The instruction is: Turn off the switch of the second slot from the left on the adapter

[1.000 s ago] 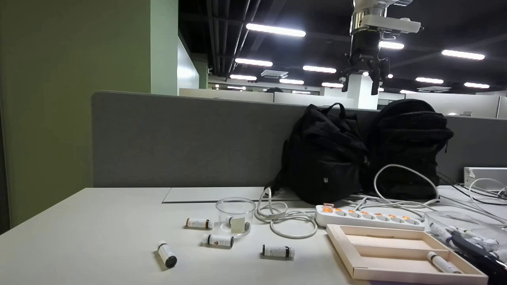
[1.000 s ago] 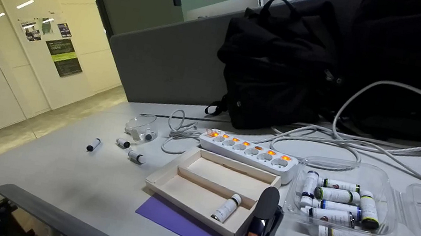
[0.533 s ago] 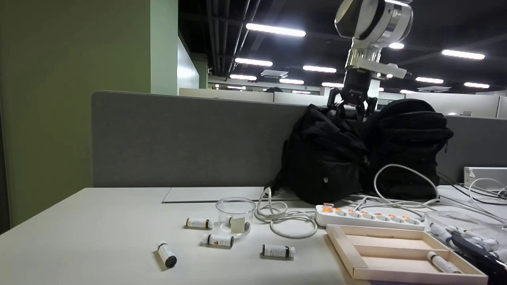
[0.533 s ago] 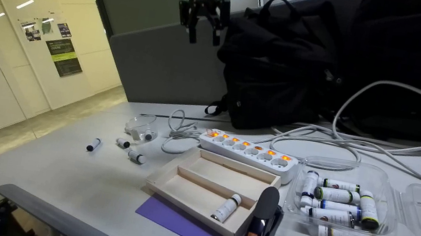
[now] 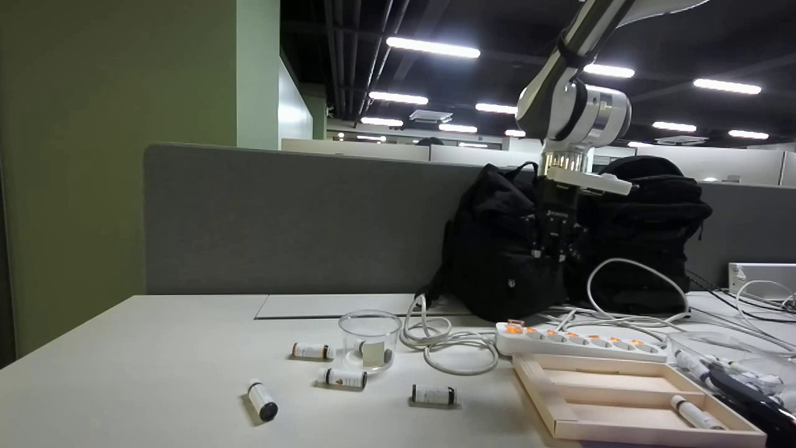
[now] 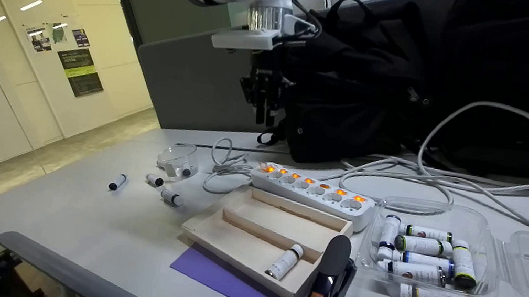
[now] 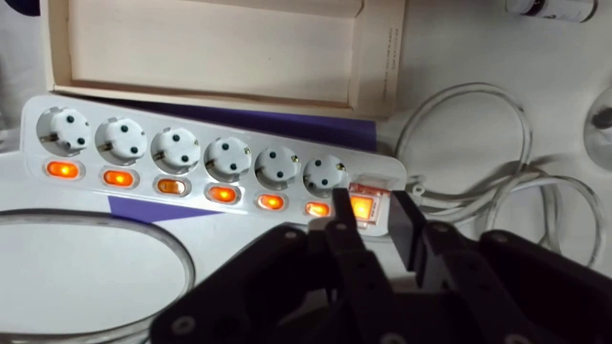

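The adapter [image 7: 203, 138], a long white strip of round sockets and small switches, lies flat in both exterior views [image 5: 581, 350] [image 6: 307, 198]. At one end sits a large orange switch [image 7: 362, 207] under a clear flap. Most small switches glow; a dimmer switch [image 7: 170, 186] is third from the left in the wrist view. In an exterior view, the second socket's switch [image 6: 295, 175] from the left is lit. My gripper [image 7: 368, 198] hangs above the adapter, pointing down, apart from it [image 5: 550, 254] [image 6: 265, 118]. Its jaws stand partly open, with nothing between them.
A pale wooden frame [image 6: 201, 226] holding a bottle [image 6: 285, 261] stands along the adapter. Looped white cable [image 7: 526, 129] lies beside the large switch. Black backpacks [image 5: 516, 249] stand behind. A clear box [image 6: 488, 258] of bottles and a black stapler [image 6: 328, 281] are nearby.
The arm has come down from above the grey divider to in front of the backpacks, nearer the adapter. The gripper's fingers have drawn closer together. The adapter has not moved.
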Tool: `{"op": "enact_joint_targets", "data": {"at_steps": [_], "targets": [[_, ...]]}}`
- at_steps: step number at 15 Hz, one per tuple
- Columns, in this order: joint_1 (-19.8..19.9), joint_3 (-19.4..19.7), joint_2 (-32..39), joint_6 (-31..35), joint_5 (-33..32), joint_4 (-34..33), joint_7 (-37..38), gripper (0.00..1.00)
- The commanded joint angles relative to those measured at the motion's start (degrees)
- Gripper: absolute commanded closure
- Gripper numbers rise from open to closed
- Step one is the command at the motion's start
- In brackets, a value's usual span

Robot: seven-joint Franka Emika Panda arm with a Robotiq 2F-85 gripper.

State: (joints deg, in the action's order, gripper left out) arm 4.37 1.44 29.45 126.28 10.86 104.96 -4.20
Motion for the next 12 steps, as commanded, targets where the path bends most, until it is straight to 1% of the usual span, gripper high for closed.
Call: {"op": "enact_joint_targets", "data": {"at_steps": [1, 6, 9, 12], "targets": [[0.2, 0.9, 1.0, 0.6, -2.7, 1.2, 1.1, 0.99], [0.2, 2.5, 4.8, 5.7, -5.8, 1.3, 2.2, 1.00], [0.5, 2.3, 7.7, 8.7, -5.6, -0.2, 2.4, 1.00], [-0.1, 2.5, 9.8, 12.0, -6.2, -1.2, 3.0, 1.00]]}}
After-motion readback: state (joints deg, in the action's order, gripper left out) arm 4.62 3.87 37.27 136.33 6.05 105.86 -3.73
